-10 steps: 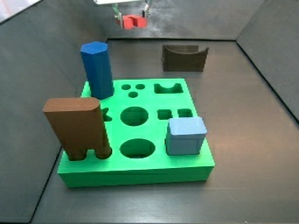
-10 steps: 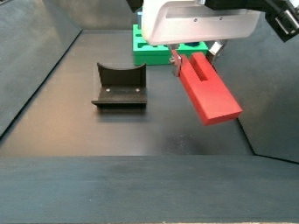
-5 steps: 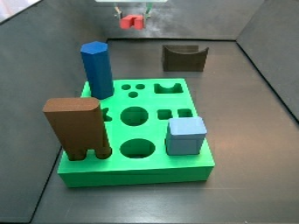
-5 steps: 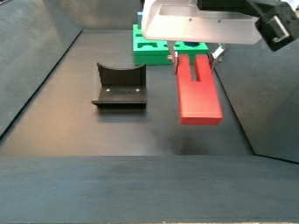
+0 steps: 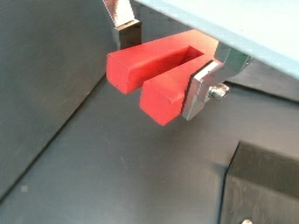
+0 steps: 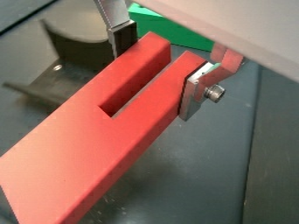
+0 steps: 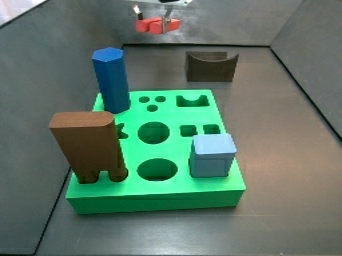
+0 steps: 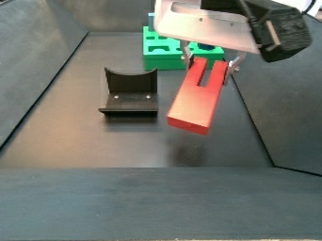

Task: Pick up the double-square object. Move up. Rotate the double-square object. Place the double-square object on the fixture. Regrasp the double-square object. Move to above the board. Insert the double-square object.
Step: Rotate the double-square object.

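The gripper [image 6: 158, 61] is clamping the double-square object [image 6: 111, 131], its jaws standing narrow with one silver finger [image 6: 201, 87] pressing on each long flank near one end of the red block; in both wrist views the groove is lying open between the plates, and most of the block is jutting out free beyond them; the same grip is showing in a wrist view at the gripper [image 5: 170, 61] on the double-square object [image 5: 158, 70].

In a side view the double-square object [image 8: 199, 94] is hanging in the air, tilting, its free end pointing toward 7 o'clock and nothing touching it but the gripper [image 8: 208, 62]; the fixture [image 8: 128, 92] is sitting on the dark floor at 9 o'clock of the block, apart from it; the board [image 8: 161, 49] is lying behind at 11 o'clock.

The floor below the block is lying bare; a sloping wall is running close at 3 o'clock.

In a side view the gripper [image 7: 159, 22] is hanging high at the far wall, at 11 o'clock of the fixture [image 7: 210, 66], well apart from the board [image 7: 160, 185], where a blue prism [image 7: 111, 80], a brown block [image 7: 88, 147] and a light-blue cube [image 7: 213, 155] are standing.
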Motion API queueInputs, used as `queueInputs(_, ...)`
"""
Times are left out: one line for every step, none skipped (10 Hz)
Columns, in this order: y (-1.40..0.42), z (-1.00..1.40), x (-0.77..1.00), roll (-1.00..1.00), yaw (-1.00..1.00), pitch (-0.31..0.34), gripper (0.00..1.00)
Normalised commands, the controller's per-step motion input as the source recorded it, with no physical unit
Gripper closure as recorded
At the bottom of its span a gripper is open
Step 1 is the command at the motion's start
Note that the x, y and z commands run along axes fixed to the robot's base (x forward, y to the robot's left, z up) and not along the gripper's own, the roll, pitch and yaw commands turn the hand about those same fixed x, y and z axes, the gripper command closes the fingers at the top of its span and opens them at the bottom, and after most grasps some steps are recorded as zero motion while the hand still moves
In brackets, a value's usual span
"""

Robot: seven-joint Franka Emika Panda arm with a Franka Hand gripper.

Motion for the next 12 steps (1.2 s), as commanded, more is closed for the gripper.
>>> queueInputs(0.02, -0.02, 0.03, 0.00, -1.00, -0.003, 1.00)
queueInputs(0.02, -0.02, 0.03, 0.00, -1.00, -0.003, 1.00)
queueInputs(0.02, -0.02, 0.03, 0.00, -1.00, -0.003, 1.00)
queueInputs(0.02, -0.02, 0.03, 0.00, -1.00, -0.003, 1.00)
queueInputs(0.02, -0.02, 0.03, 0.00, -1.00, -0.003, 1.00)
queueInputs(0.02, -0.02, 0.03, 0.00, -1.00, -0.003, 1.00)
queueInputs(0.02, -0.02, 0.03, 0.00, -1.00, -0.003, 1.00)
queueInputs(0.02, -0.02, 0.03, 0.00, -1.00, -0.004, 1.00)
queueInputs(0.02, -0.02, 0.03, 0.00, -1.00, -0.004, 1.00)
queueInputs(0.02, -0.02, 0.03, 0.00, -1.00, -0.004, 1.00)
queueInputs(0.02, -0.02, 0.03, 0.00, -1.00, -0.004, 1.00)
queueInputs(0.02, -0.02, 0.03, 0.00, -1.00, -0.004, 1.00)
